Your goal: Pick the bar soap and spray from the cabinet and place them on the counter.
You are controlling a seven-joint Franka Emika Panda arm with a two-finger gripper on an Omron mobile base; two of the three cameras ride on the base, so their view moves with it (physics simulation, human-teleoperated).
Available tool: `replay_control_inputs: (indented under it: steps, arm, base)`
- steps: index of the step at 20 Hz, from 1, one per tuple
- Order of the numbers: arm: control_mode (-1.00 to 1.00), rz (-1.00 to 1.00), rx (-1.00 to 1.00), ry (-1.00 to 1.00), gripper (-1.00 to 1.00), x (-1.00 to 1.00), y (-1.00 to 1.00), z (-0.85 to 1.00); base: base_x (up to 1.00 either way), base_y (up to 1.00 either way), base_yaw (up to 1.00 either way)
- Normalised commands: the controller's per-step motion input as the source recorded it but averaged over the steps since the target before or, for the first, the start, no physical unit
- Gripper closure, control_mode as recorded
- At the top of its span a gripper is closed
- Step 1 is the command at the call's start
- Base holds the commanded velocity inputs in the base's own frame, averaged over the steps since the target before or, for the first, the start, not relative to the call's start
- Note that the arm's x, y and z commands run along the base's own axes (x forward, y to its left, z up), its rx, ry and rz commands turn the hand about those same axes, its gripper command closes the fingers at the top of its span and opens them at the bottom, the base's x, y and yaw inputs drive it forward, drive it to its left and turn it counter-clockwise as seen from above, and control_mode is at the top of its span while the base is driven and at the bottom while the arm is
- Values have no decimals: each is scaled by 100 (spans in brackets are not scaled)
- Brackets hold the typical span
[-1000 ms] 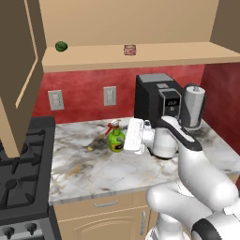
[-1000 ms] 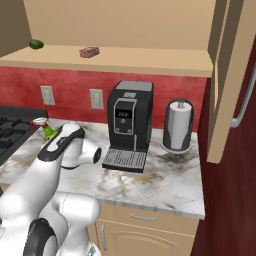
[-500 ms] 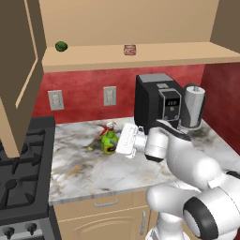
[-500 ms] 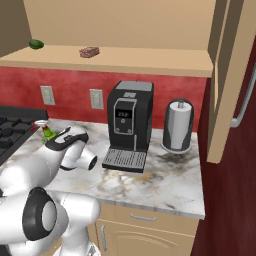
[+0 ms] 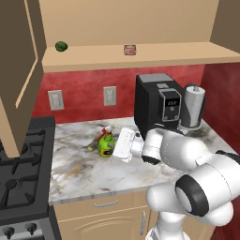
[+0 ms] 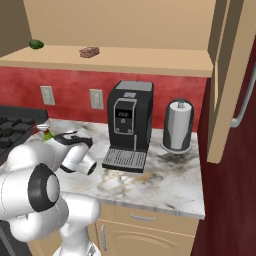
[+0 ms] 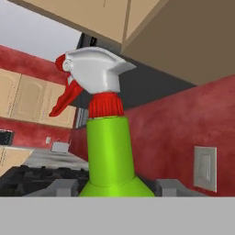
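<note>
I see the spray (image 5: 106, 143) upright held above the counter (image 5: 89, 171), frame centre-left, further left and lower than before; gripper (image 5: 114, 144) now lower, jaws holding it; bar soap (image 5: 130, 49) unmoved on cabinet (image 5: 140, 56) shelf.

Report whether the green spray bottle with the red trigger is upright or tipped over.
Upright: the green spray bottle is held base-down above the marble counter, nozzle on top.
</note>
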Motion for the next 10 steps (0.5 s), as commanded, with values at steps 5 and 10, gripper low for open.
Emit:
replay_control_inputs:
  steps: [5,10]
  arm:
    - [-100,0,-4,2,100,1,5,-28]
    - [-100,0,-2,2,100,4,6,-32]
  base:
    - [0,0,0]
    - [0,0,0]
